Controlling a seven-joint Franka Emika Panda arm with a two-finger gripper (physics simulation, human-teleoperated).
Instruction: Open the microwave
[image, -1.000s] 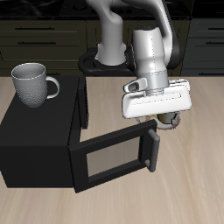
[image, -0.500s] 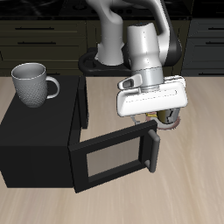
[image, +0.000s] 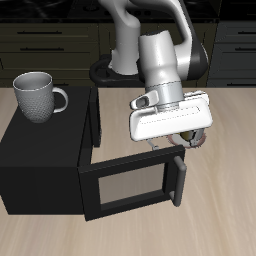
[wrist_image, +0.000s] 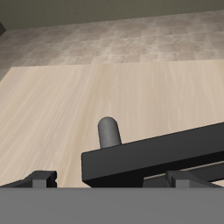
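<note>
Microwave (image: 45, 160) on desk (image: 225, 190), door ajar; pincer (image: 183, 139) behind door, grip state indeterminable; mug (image: 36, 96) on top.

The arm (image: 150, 45) is bent forward from its base, with the wrist angled downward. The gripper (image: 183, 138) is pointed down; its fingers (wrist_image: 39, 179) are seen spread apart.

The microwave (image: 60, 160) door stands partly open, the gripper (image: 185, 137) just behind its grey handle (image: 177, 180).

no readable text anywhere, honestly; the matte black box microwave (image: 70, 160) has no brand or numbers; the grey ceramic mug (image: 38, 96) is blank too
</note>
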